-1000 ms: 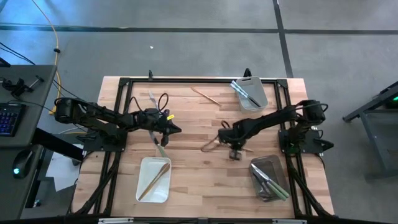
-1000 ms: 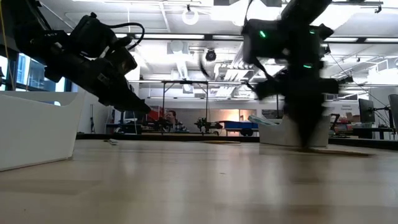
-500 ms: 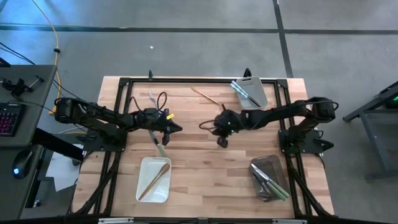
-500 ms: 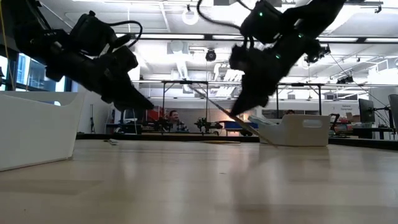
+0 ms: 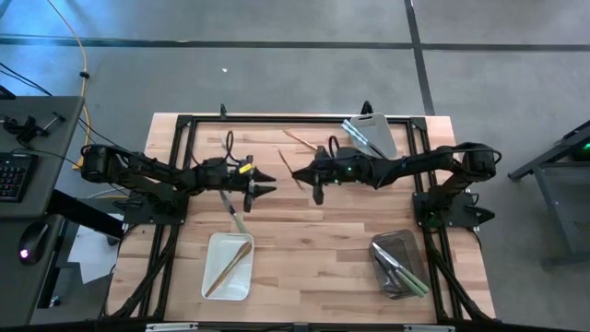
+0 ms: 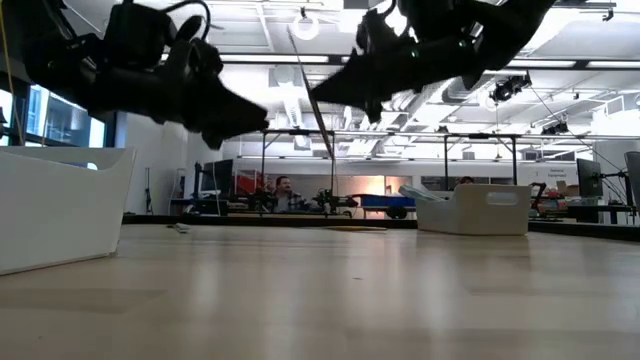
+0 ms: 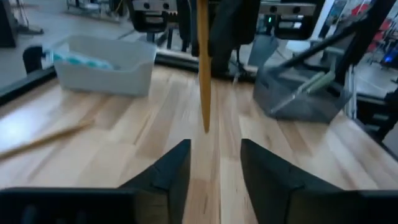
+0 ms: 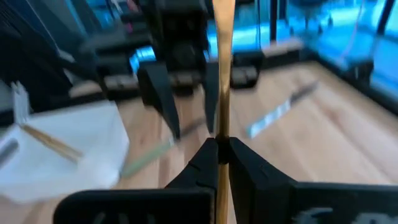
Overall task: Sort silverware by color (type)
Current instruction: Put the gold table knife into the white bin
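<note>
Above mid-table, right pincer (image 5: pixel 309 175) pinching gold utensil (image 5: pixel 288 167), left pincer (image 5: pixel 267 181) open

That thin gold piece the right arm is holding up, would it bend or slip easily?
The gold piece looks stiff: it stays straight though the right tool pinches it only near the middle. Its slim, smooth surface probably makes it slippery, so it might swivel in that narrow pinch. Probably light, since it hangs steady above the table.

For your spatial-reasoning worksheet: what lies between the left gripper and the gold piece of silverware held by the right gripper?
Nothing: in the left wrist view, only bare wooden table shows between the left gripper and the hanging gold silverware. The high view agrees.
</note>
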Robot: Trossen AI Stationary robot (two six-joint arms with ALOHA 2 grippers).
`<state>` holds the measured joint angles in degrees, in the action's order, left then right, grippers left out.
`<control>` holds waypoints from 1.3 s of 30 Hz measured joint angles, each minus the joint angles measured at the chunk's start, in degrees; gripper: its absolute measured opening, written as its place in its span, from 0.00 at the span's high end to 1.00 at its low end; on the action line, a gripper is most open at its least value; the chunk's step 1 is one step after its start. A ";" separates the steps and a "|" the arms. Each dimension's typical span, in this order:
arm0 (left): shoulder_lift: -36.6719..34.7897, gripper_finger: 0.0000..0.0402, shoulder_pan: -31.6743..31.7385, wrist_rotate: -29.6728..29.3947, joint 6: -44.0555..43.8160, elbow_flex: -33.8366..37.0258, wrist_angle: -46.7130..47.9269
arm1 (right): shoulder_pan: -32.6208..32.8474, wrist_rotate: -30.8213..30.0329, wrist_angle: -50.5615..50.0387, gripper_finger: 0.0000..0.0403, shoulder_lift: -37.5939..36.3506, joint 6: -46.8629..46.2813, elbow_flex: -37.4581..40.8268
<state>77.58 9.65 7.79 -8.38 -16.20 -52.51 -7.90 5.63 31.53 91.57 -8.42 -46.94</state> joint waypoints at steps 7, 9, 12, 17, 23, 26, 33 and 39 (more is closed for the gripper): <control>0.00 0.58 -0.02 -2.27 1.71 -4.50 -0.55 | 0.00 0.03 8.28 1.00 0.00 1.37 -0.02; 0.00 0.56 0.00 -3.99 3.61 -5.79 -0.55 | 0.00 0.39 9.46 1.00 0.00 1.97 -0.02; 0.47 0.55 0.02 -4.70 5.05 -8.01 -0.58 | 0.00 0.53 10.41 1.00 0.00 2.48 -0.16; 2.60 0.56 0.00 -3.99 4.43 -11.32 -0.44 | 0.00 0.59 10.97 1.00 0.00 3.97 -1.13; 5.32 0.57 0.00 -3.65 4.07 -13.73 -0.58 | 0.01 0.59 11.63 1.00 -0.02 5.44 -1.84; 5.38 0.61 0.00 -3.85 4.08 -13.77 -0.90 | 0.02 0.59 11.68 1.00 -0.02 5.88 -1.84; 5.38 0.90 0.00 -3.89 6.57 -13.80 -1.45 | 0.00 0.52 12.11 1.00 -0.02 7.12 -1.84; 5.38 0.95 0.02 -3.43 7.46 -13.78 -1.20 | 0.02 -1.01 11.61 1.00 -0.02 7.40 -1.84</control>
<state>82.96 9.67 4.36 -0.93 -29.98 -53.71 -7.88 4.62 43.14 91.55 -1.02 -48.77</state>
